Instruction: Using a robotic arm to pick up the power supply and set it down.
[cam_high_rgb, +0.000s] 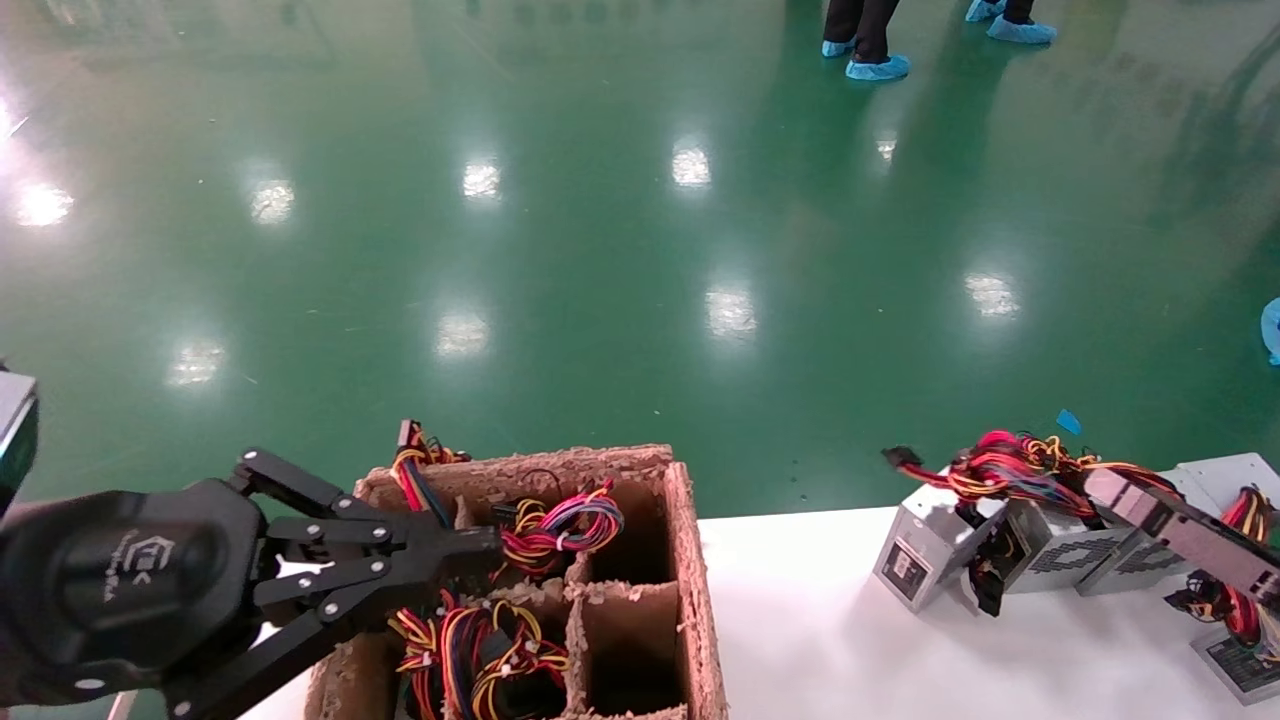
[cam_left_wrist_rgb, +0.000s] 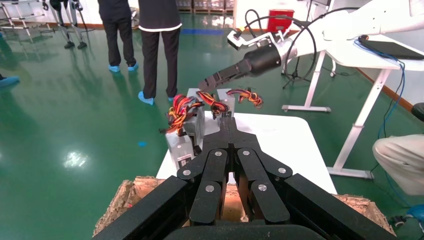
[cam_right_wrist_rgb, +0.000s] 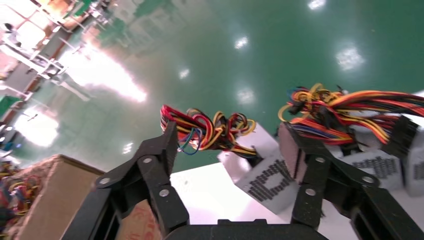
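The power supply (cam_high_rgb: 930, 553), a small grey metal box with a white-and-black label on its end, stood on the white table (cam_high_rgb: 800, 640) at the right in the head view, first in a row of similar grey boxes (cam_high_rgb: 1060, 550). A thick tangle of red, yellow and black wires (cam_high_rgb: 1010, 462) rose from the row. At the left, the left gripper (cam_high_rgb: 480, 545), on a black wrist marked TEK, hung over the brown divided cardboard box (cam_high_rgb: 690, 560), its linked-bar fingers drawn together at the tips and holding nothing. Wire bundles (cam_high_rgb: 560, 525) filled several compartments of the box; the two on the right looked bare. The right gripper (cam_high_rgb: 1180, 530) reached in from the right edge above the row of boxes; its state was unclear there.

In the left wrist view, the left gripper (cam_left_wrist_rgb: 227, 125) pointed toward the far table, fingers pressed together. Beyond it the power supply (cam_left_wrist_rgb: 180, 147) sat at the near end of the row, and the right gripper (cam_left_wrist_rgb: 210, 82) hung just above the wires (cam_left_wrist_rgb: 182, 107).

In the right wrist view, the right gripper (cam_right_wrist_rgb: 227, 135) was spread wide and empty, with a labelled grey box (cam_right_wrist_rgb: 262, 177) and wires (cam_right_wrist_rgb: 210, 127) between and beyond its fingers.
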